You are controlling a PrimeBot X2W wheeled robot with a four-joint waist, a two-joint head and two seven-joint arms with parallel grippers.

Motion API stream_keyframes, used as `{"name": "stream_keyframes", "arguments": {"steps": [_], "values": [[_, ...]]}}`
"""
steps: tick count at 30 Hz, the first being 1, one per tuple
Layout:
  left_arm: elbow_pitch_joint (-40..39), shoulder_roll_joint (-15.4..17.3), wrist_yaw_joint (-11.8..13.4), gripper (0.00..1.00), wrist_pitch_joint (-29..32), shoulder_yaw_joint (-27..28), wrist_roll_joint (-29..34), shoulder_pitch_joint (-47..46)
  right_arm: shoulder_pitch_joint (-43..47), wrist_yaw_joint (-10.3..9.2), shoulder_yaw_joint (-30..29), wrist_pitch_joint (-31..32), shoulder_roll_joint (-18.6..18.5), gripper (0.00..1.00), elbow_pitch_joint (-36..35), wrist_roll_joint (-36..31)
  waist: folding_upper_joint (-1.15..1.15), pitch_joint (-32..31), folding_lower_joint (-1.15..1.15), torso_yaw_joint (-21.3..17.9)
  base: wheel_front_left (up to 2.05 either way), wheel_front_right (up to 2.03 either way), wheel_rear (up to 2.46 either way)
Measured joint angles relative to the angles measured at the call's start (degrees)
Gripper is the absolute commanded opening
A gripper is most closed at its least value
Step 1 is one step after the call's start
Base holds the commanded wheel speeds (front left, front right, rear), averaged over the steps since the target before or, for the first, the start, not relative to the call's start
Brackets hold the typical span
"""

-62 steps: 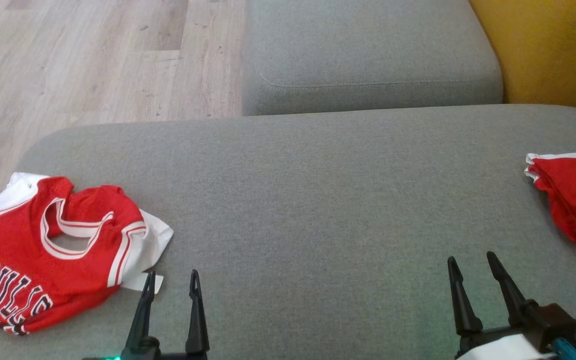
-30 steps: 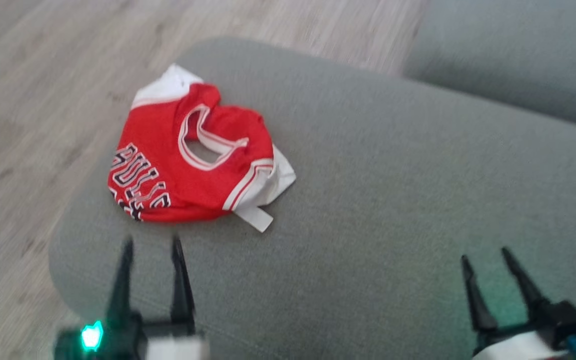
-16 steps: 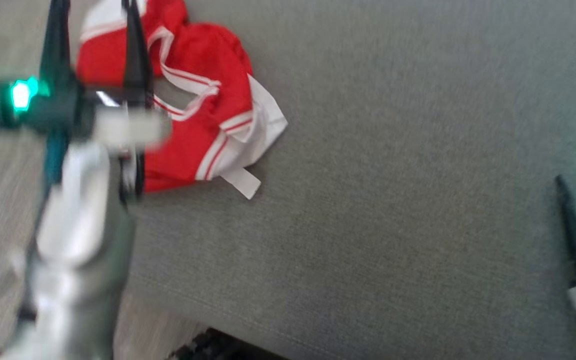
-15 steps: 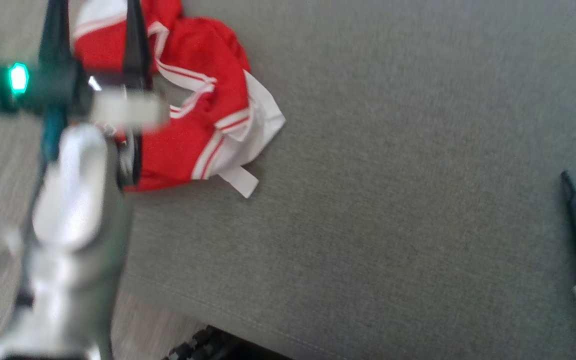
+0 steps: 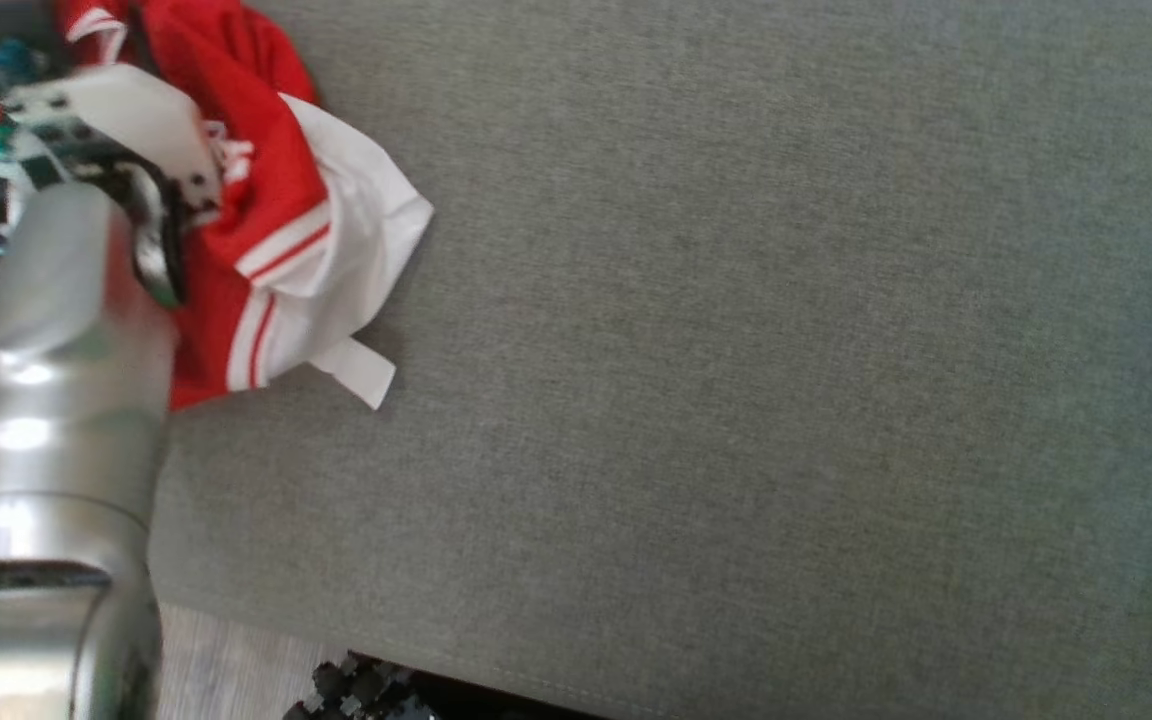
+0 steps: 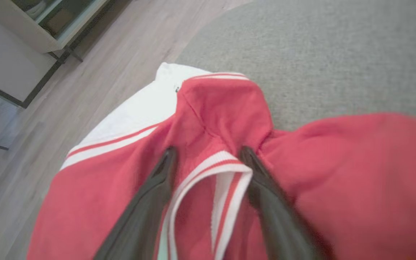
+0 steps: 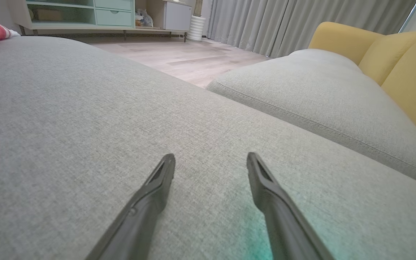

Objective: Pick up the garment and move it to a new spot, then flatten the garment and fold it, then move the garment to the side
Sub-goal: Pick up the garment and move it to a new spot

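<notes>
Garment point(image 5: 266, 170): crumpled red-and-white jersey at the left end of the cushion point(image 5: 736, 350).
Left gripper point(image 6: 208, 150): fingers apart, straddling the striped trim point(image 6: 229, 169).
Right gripper point(image 7: 211, 157): fingers apart, above bare cushion.
Grasp advice: close on the raised fold, gathering both layers before lifting.
Cabinet point(image 7: 67, 14): beyond the cushion; contents unclear.

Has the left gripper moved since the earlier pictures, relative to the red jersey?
Yes. The left gripper went forward, from near the white hem of the red jersey onto it, fingers astride its striped trim.
</notes>
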Motion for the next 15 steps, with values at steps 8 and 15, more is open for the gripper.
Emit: {"name": "stream_keyframes", "arguments": {"steps": [8,15], "values": [[3.00,1.31,-0.40,0.00,-9.28,0.04,-0.58,-1.97,-1.77,0.00,0.79,-0.32,1.04,1.00,2.47,-0.01,-0.01,-1.51,0.02,-0.40,0.00,0.00,0.00],[-0.74,5.17,-3.48,0.00,-14.67,-4.12,3.14,-8.21,-4.41,0.00,6.13,0.68,7.65,1.00,9.75,-0.02,0.00,-8.70,0.02,-2.19,0.00,0.00,0.00]]}}
